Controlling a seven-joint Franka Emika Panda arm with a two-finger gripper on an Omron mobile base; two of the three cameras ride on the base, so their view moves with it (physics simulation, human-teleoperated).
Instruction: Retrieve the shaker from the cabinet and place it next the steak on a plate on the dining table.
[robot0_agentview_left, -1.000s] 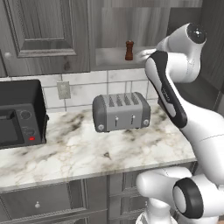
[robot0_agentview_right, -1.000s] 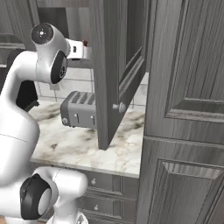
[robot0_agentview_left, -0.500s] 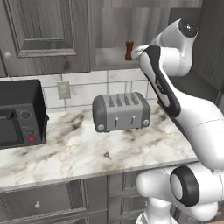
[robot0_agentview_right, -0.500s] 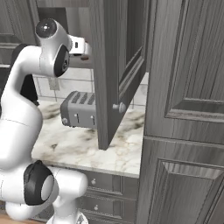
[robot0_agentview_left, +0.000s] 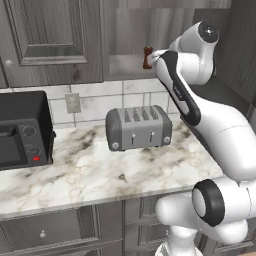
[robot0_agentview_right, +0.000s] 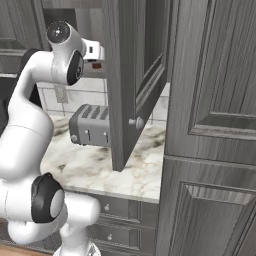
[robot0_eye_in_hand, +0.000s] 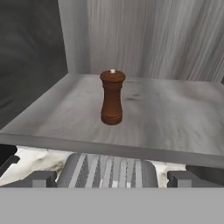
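Left base view: the shaker (robot0_agentview_left: 147, 57) stands upright on the cabinet (robot0_agentview_left: 150, 30) shelf, long axis vertical, knob up, at 12 o'clock from the toaster (robot0_agentview_left: 138, 128). The arm's white hand is just beside it at 3 o'clock; whether they touch I cannot tell. The marble surface (robot0_agentview_left: 85, 172) below has open room in front of the toaster; a black oven (robot0_agentview_left: 22, 131) sits at 9 o'clock.

Right base view: the open cabinet door (robot0_agentview_right: 132, 80) hangs at 3 o'clock of the hand, its edge near the wrist. A sliver of the shaker (robot0_agentview_right: 97, 65) shows just under the hand.

Hand view: the shaker (robot0_eye_in_hand: 112, 97) is upright near the shelf's front edge, bare shelf all round it, back wall well behind, side wall at 9 o'clock. The gripper (robot0_eye_in_hand: 112, 179) has its jaws wide apart, holding nothing, fingertips (robot0_eye_in_hand: 41, 179) short of the shelf edge, over the toaster (robot0_eye_in_hand: 107, 171).
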